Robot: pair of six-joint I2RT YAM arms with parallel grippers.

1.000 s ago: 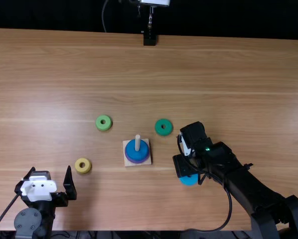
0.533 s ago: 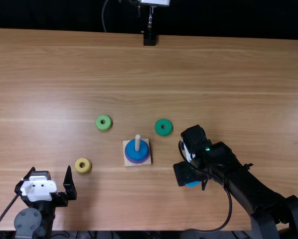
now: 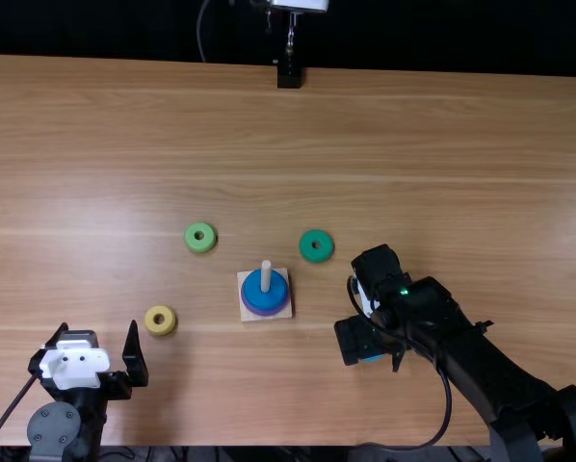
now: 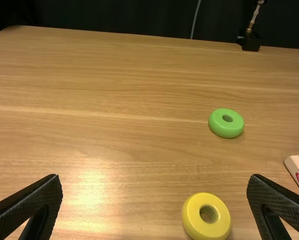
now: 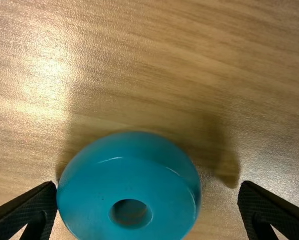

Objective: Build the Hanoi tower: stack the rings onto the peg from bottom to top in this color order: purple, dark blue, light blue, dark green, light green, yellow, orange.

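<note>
Right pincer gapes around the light blue ring.

The desk is brightly lit; the area beyond its far edge is dark. Whitish glare marks its surface in all views. Soft shadows adjoin the light blue ring.

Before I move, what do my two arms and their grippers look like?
Both are black. The left gripper has a white plate on top and a round grey joint cover with bolts behind it. The right arm shows a small green light and a looping black cable. In the wrist views, both grippers' fingers are tapered and mesh-textured.
</note>
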